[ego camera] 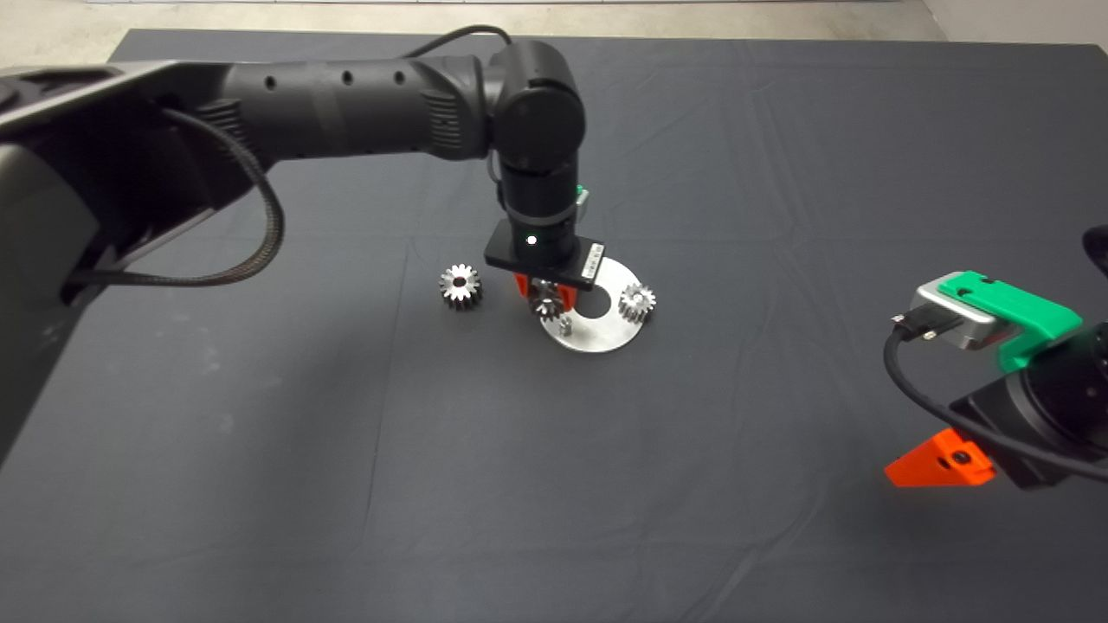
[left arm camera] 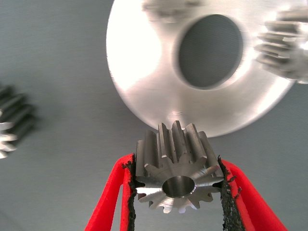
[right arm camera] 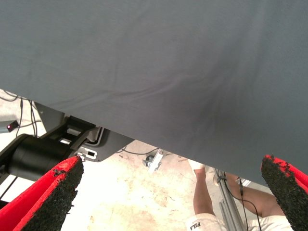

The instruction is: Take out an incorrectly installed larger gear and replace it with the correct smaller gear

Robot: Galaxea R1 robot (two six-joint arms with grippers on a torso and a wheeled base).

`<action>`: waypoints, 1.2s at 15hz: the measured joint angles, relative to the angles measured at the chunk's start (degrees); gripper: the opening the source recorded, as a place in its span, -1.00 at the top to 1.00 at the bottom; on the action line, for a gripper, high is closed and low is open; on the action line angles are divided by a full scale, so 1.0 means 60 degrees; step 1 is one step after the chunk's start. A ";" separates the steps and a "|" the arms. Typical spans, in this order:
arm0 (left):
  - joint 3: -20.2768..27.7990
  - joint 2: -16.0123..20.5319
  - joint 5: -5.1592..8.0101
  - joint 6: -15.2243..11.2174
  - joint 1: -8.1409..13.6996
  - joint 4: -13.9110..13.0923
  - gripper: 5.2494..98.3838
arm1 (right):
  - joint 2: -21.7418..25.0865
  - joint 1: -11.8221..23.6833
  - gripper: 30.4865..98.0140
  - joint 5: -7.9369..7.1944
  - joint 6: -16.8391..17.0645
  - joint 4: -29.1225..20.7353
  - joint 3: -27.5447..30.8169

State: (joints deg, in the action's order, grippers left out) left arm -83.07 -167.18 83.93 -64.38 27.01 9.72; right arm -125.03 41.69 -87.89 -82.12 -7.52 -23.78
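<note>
My left gripper [ego camera: 545,298] is shut on the smaller gear [left arm camera: 178,180], a steel gear with chunky teeth and a wide centre hole. It holds the gear just over the far left rim of the round steel plate [ego camera: 597,333]. The plate also shows in the left wrist view [left arm camera: 144,72], with its big middle hole. A bare peg [ego camera: 564,326] stands on the plate close to the held gear. Another steel gear [ego camera: 637,302] sits on the plate's right side. The larger gear [ego camera: 460,285], with a small dark centre hole, lies on the mat left of the plate.
My right gripper [ego camera: 939,460] waits open at the lower right edge of the mat. Its wrist view shows the mat's edge, the floor and a person's leg [right arm camera: 204,197] beyond it.
</note>
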 measured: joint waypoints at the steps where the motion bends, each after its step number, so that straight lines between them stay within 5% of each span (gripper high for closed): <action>1: 0.0000 -0.0024 0.0004 0.0008 -0.0002 -0.0083 0.39 | 0.0010 0.0000 -0.99 -0.0012 0.0001 0.0000 0.0000; 18: -0.0263 -0.0160 0.0030 -0.0039 -0.0079 -0.0259 0.40 | -0.0008 0.0000 -0.99 0.0008 0.0001 0.0000 0.0006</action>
State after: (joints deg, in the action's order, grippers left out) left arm -84.65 -168.14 84.12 -64.61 26.54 8.17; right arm -125.08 41.69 -87.85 -82.12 -7.52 -23.75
